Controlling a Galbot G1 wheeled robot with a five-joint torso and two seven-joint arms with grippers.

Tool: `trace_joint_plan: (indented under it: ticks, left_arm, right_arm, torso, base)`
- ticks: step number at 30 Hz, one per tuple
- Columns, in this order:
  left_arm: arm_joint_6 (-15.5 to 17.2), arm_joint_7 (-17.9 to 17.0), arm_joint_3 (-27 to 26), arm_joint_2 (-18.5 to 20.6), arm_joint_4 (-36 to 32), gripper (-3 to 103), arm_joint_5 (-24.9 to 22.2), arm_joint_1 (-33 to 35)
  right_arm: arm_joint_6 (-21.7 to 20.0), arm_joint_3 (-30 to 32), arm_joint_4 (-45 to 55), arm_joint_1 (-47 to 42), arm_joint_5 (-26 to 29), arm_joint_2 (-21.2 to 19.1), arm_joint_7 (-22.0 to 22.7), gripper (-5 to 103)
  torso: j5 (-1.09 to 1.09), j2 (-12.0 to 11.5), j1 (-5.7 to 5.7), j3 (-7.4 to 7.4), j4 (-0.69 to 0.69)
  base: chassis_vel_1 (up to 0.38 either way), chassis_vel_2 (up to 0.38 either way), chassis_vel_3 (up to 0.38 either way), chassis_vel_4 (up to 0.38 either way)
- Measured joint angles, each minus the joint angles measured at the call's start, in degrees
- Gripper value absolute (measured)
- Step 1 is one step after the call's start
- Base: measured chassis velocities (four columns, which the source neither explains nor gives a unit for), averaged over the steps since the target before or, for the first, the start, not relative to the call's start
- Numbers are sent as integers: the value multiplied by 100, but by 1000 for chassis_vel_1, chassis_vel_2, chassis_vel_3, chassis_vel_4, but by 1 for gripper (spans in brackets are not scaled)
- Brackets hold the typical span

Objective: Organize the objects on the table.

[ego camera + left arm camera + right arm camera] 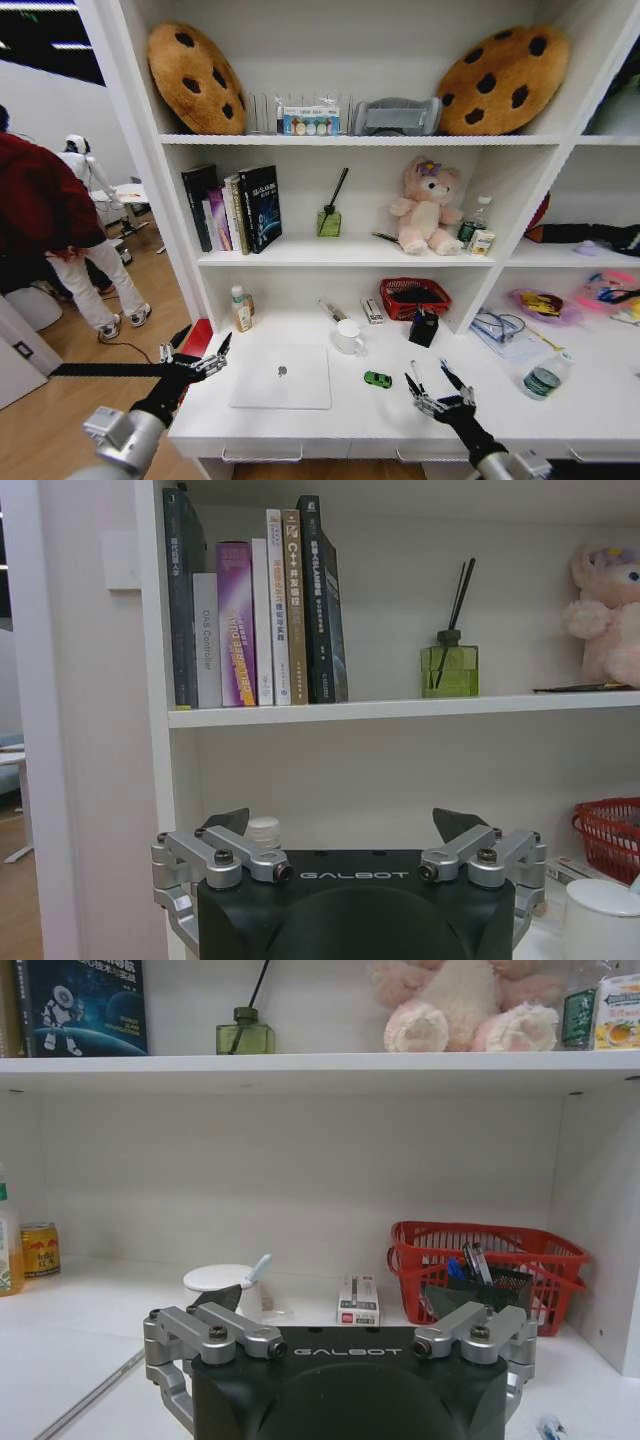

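My left claw (197,351) hangs spread wide and empty off the left end of the worktop (400,415), level with its front corner; my right claw (437,385) hovers equally open, holding nothing, over the front edge right of centre. Between them the laptop (282,376) lies shut and flat near the front, and the tiny green item (377,379) sits just right of it, near my right claw. Behind the laptop stands a white mug (349,336), then a red mesh basket (414,297) against the back wall.

My head camera leaves the basket's load unclear. My right wrist camera shows that basket (487,1266) behind a dark mesh holder with pens in it, a small red-and-white box (357,1300) beside it, and a yellow can (40,1249) at the far left. My left wrist camera looks at the row of books (255,610) and a green reed diffuser (449,668) on the shelf above.
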Motion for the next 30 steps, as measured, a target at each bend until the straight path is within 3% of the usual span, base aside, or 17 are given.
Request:
trace_joint_plan:
  ticks: [4, 6, 7, 9, 11, 12, 13, 17, 24, 30]
  left_arm:
    - [6, 0, 2, -1, 0, 100, 8, 2]
    - [8, 0, 2, -3, 0, 100, 10, 4]
    - [8, 0, 2, -3, 0, 100, 10, 4]
    - [10, 0, 2, -4, 0, 100, 11, 4]
    - [10, 0, 2, -5, 0, 100, 12, 5]
    - [11, -1, 1, -6, 0, 100, 13, 5]
    - [11, -1, 1, -6, 0, 100, 13, 5]
    - [13, -1, -1, -7, 1, 100, 13, 6]
    - [13, -1, -2, -9, 3, 100, 14, 6]
    - [14, -1, -5, -11, 6, 100, 14, 6]
  right_arm:
    - [-44, 62, -75, 117, 237, -247, -241, 100]
    - [41, 135, -352, 367, 557, -826, -790, 100]
    - [41, 135, -352, 367, 557, -826, -790, 100]
    - [100, 144, -903, 761, 1031, -1467, -1620, 100]
    - [109, 128, -1065, 874, 1119, -1573, -1790, 100]
    - [140, 43, -1592, 1231, 1260, -1830, -2258, 100]
    - [140, 43, -1592, 1231, 1260, -1830, -2258, 100]
    - [261, -261, -2621, 1938, 1143, -2215, -2962, 100]
    - [302, -478, -3001, 2164, 1000, -2339, -3378, 100]
    - [551, -789, -3240, 2313, 403, -2393, -3442, 100]
  torso:
    - [0, 0, 0, 0, -1]
    - [0, 0, 0, 0, 0]
    - [0, 0, 0, 0, 0]
    - [0, 0, 0, 0, 1]
    - [0, 0, 0, 0, 1]
    - [2, 0, 0, 0, 0]
    - [2, 0, 0, 0, 0]
    - [2, -1, 1, 0, 0]
    - [0, 0, 0, 0, -2]
    - [0, 0, 0, 0, -1]
  base:
    - [0, 0, 0, 0]
    - [0, 0, 0, 0]
    - [0, 0, 0, 0]
    - [0, 0, 0, 0]
    - [0, 0, 0, 0]
    - [0, 0, 0, 0]
    - [0, 0, 0, 0]
    - [0, 0, 0, 0]
    - [0, 0, 0, 0]
    - [0, 0, 0, 0]
